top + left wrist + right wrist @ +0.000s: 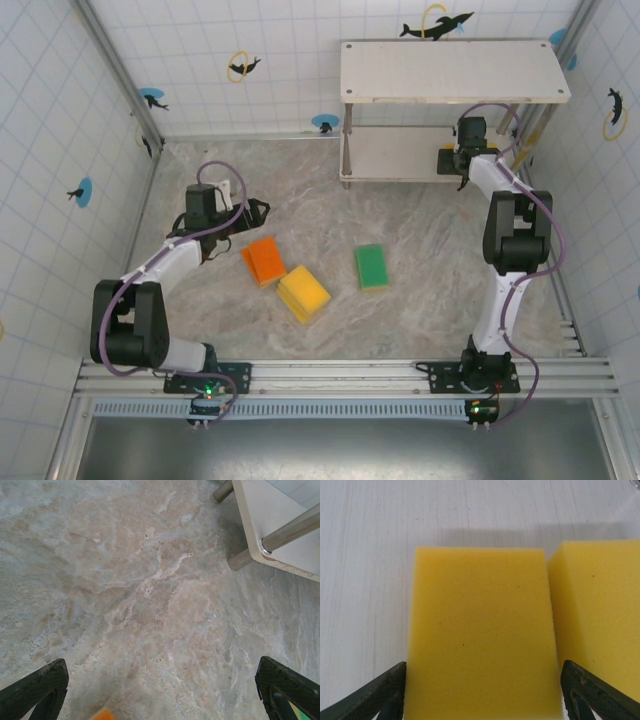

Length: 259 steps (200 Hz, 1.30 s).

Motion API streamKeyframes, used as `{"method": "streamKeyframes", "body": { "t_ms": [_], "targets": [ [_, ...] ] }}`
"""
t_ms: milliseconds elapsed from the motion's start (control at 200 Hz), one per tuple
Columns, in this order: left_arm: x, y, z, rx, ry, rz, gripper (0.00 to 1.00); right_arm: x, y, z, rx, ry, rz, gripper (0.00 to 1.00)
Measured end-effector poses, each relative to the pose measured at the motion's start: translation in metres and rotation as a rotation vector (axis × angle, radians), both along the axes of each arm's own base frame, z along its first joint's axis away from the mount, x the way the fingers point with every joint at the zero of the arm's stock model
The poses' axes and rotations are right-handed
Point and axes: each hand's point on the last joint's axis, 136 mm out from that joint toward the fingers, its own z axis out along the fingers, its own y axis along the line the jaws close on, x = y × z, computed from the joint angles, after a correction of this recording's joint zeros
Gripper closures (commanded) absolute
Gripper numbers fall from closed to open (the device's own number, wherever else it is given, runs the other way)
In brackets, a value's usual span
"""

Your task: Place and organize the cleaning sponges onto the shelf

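The left wall is white grid tile point(50, 120) dotted with dark dolphin stickers point(77, 191) on blue discs and yellow rings. My left arm point(165, 262) reaches out over the marbled beige-grey worktop point(420, 230). Its wrist camera shows the left jaws spread wide with nothing between them but bare stone.

Five sponges lie on the worktop, well short of the shelf. From the left they are two orange sponges point(264, 260), two yellow sponges point(303, 293) just beside their corner, and a green sponge point(371, 266) a little apart.

The shelf point(455, 70) stands at the back right against the wall, with pale off-white boards on thin silver legs point(347, 150). My right arm point(510, 240) reaches into its lower tier point(395, 155).

The right wrist camera shows two plain yellow foam blocks sitting side by side, nearly touching, on the pale board point(370, 555). The right jaws stand parted on either side of the left block point(477, 630), which rests on the board. I see a thin gap on the right side, so they are not squeezing it. The right block point(600, 615) sits just outside them.
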Motion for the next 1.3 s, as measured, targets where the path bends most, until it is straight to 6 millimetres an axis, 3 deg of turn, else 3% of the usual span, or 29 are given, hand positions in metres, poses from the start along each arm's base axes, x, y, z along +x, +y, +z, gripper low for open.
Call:
{"method": "streamKeyframes", "body": {
  "t_ms": [1297],
  "targets": [
    [0.0002, -0.0001, -0.0042, 0.001, 0.011, -0.001, 0.02, 0.0039, 0.0017, 0.0051, -0.058, -0.025, -0.002, 0.21]
  ]
}}
